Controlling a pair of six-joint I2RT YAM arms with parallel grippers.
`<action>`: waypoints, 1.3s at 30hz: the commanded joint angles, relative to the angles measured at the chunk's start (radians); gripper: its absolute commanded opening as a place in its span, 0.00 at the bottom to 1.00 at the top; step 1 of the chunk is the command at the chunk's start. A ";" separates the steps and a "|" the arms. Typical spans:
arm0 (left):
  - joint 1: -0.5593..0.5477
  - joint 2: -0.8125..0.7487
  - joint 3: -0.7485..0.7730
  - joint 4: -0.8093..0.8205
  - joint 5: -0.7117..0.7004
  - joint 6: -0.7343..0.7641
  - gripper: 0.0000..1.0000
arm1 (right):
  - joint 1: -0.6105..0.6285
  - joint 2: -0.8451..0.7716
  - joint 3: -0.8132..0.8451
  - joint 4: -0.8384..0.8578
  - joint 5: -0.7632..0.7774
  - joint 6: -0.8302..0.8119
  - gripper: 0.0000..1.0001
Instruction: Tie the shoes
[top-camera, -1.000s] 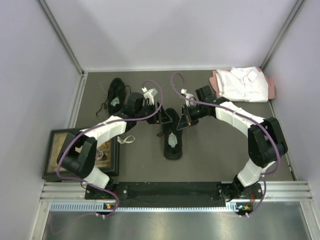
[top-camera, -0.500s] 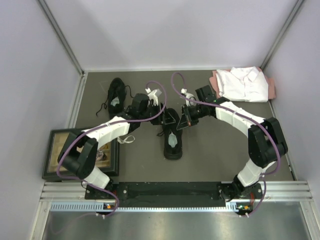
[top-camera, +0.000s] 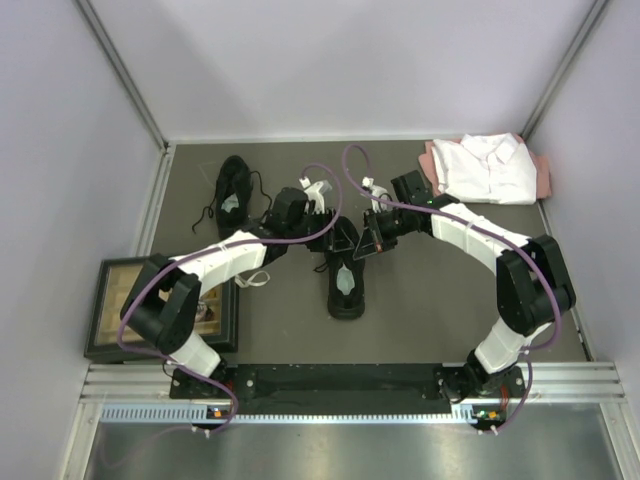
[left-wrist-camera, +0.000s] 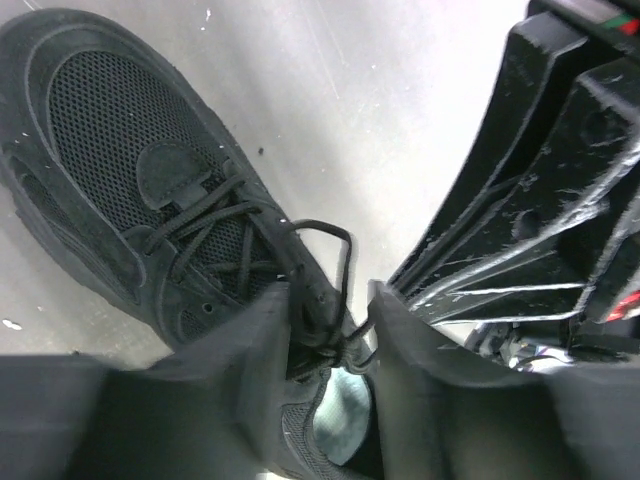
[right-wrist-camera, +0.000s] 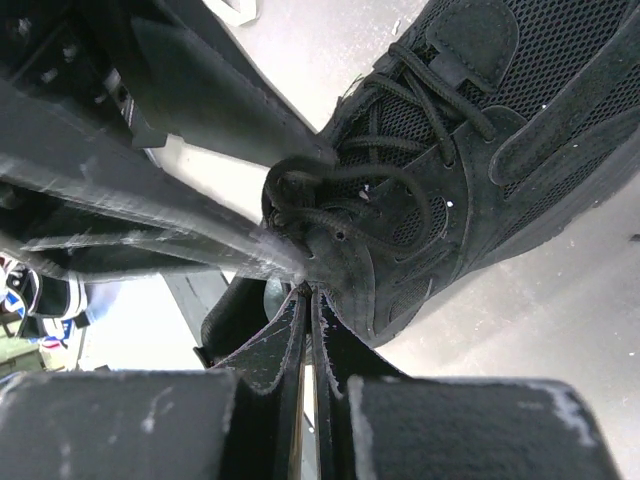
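The left gripper (left-wrist-camera: 328, 297) stands partly open, and the long thin black laces (left-wrist-camera: 335, 250) of the black mesh low-top shoe (left-wrist-camera: 110, 130) pass between its jaws, at the top eyelets. The right gripper (right-wrist-camera: 307, 292) is closed just beside this lace knot; I cannot tell if a lace is pinched in it. This shoe lies in the middle of the dark grey table (top-camera: 420, 300), showing a pale grey insole. The second black shoe (top-camera: 233, 190) lies well apart, far left. A folded white shirt (top-camera: 485, 165) lies far right.
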 joint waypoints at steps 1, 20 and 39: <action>-0.006 0.004 0.043 -0.015 -0.015 0.045 0.34 | 0.008 -0.049 0.000 0.029 0.000 -0.009 0.00; 0.113 -0.024 0.042 -0.015 -0.018 0.211 0.00 | -0.038 -0.108 -0.072 -0.102 0.029 -0.120 0.00; 0.153 -0.019 -0.004 0.067 0.062 0.171 0.00 | -0.038 -0.090 -0.060 -0.068 0.007 -0.109 0.00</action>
